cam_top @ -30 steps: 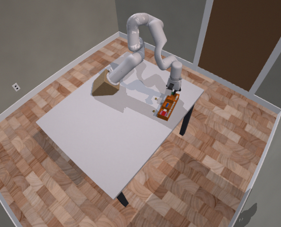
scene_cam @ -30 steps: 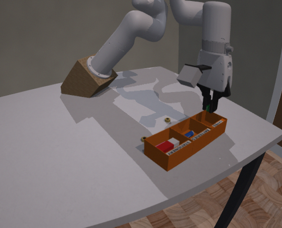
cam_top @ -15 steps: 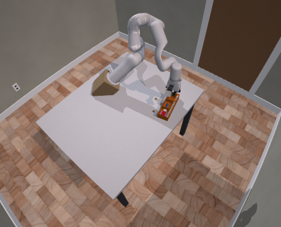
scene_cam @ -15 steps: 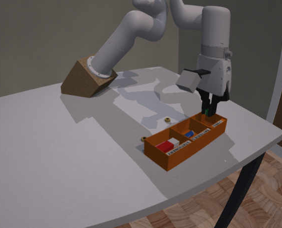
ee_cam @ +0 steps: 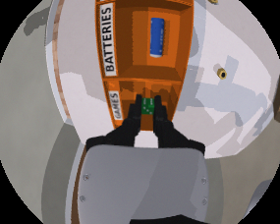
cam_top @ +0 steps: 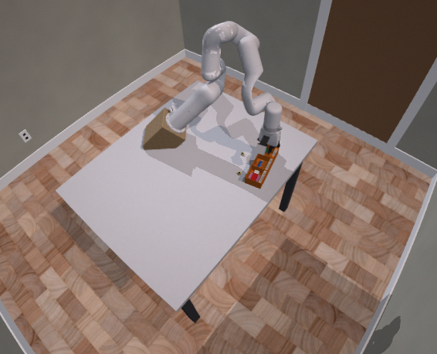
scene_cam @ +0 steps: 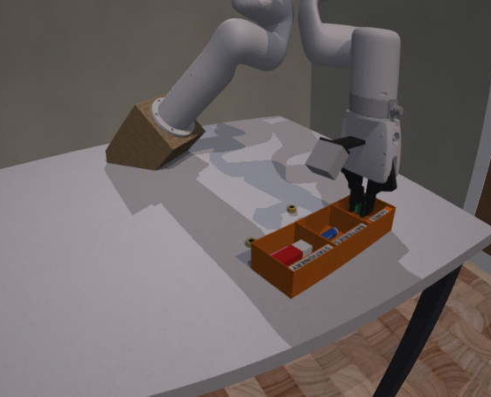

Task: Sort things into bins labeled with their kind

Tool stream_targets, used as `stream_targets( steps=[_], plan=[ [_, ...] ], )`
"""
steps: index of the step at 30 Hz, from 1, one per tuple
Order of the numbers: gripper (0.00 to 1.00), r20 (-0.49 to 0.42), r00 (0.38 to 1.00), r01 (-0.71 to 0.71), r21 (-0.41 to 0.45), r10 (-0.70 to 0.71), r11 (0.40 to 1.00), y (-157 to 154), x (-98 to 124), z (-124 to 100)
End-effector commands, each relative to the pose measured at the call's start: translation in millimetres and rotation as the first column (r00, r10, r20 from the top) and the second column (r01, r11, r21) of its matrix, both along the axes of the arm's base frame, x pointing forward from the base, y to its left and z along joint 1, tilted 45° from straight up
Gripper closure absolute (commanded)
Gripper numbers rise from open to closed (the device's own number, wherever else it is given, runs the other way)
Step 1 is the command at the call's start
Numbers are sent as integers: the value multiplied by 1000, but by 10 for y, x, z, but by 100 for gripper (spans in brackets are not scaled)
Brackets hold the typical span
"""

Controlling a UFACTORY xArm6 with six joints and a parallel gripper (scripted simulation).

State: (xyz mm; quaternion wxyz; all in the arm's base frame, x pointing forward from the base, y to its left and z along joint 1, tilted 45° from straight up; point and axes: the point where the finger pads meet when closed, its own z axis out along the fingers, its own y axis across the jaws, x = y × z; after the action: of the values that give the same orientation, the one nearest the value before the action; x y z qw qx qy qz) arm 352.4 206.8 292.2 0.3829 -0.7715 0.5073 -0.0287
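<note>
My gripper (cam_top: 269,150) (scene_cam: 363,211) (ee_cam: 147,105) is shut on a green die (scene_cam: 357,209) (ee_cam: 147,109), with its fingertips down inside the GAMES bin (scene_cam: 384,224) at the far end of the orange row. A blue battery (cam_top: 260,163) (scene_cam: 329,234) (ee_cam: 157,36) lies in the BATTERIES bin (scene_cam: 354,245) (ee_cam: 145,79). A red block with a white end (cam_top: 255,176) (scene_cam: 288,256) lies in the STATIONERY bin (scene_cam: 271,273), with pink beside it in the top view. One brass nut (cam_top: 242,154) (scene_cam: 291,209) (ee_cam: 222,74) lies on the table; another brass nut (cam_top: 238,173) (scene_cam: 250,242) lies near the STATIONERY bin.
The bins are joined in one row with upright walls and dividers close around the fingers. The row stands on the white table (cam_top: 157,216) (scene_cam: 111,260), near its edge. The arm's brown base block (cam_top: 162,135) (scene_cam: 133,143) stands at the opposite side.
</note>
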Motion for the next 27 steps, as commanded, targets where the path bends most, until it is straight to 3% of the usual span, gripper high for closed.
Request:
stream_targets(
  steps=[1,20,21,27],
  plan=[
    [100,3,1000,0,2,0,1000,44,40,-38],
    [100,3,1000,0,2,0,1000,64,65,-83],
    [70,3,1000,0,2,0,1000,64,65,-83],
    [70,3,1000,0,2,0,1000,64,65,-84]
  ],
)
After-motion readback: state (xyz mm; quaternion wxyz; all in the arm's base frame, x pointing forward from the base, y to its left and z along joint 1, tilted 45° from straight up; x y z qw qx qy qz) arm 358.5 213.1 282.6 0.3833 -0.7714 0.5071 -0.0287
